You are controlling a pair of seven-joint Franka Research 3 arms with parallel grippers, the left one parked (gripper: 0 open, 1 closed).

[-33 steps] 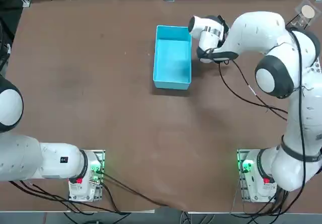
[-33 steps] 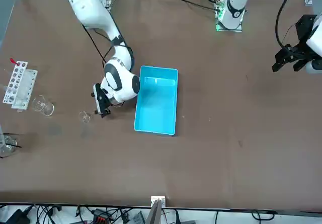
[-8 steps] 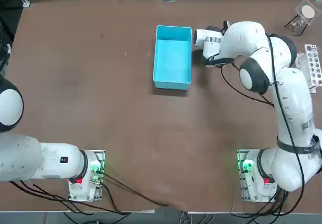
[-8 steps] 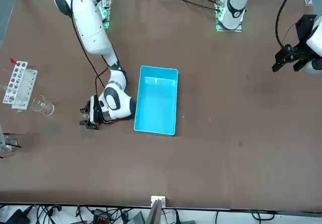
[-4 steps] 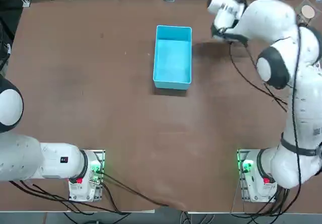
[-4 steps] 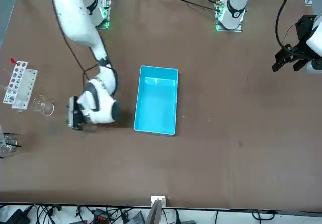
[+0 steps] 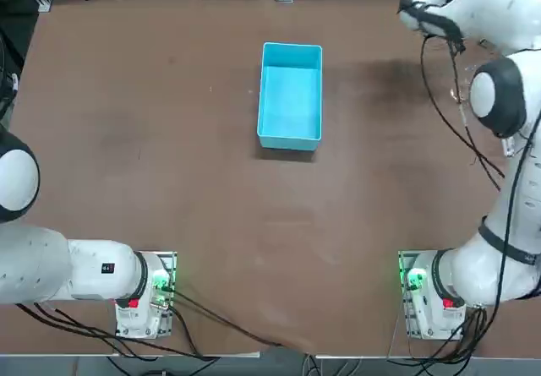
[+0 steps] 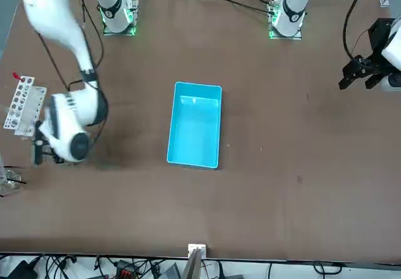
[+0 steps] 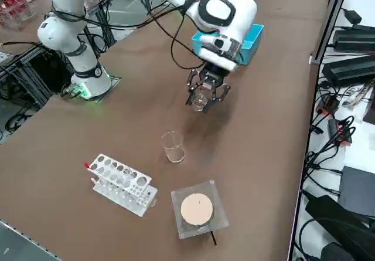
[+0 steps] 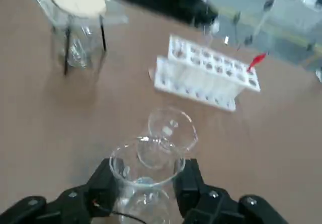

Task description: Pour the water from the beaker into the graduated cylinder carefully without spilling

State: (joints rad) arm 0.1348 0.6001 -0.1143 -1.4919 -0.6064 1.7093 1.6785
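Brown tabletop (image 7: pixel 254 207), upright beaker (image 10: pixel 146 176) above.

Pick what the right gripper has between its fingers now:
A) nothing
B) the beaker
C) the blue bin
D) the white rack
B: the right gripper is closed on the beaker, whose round rim shows between the two fingers, while the rack stands apart on the table.
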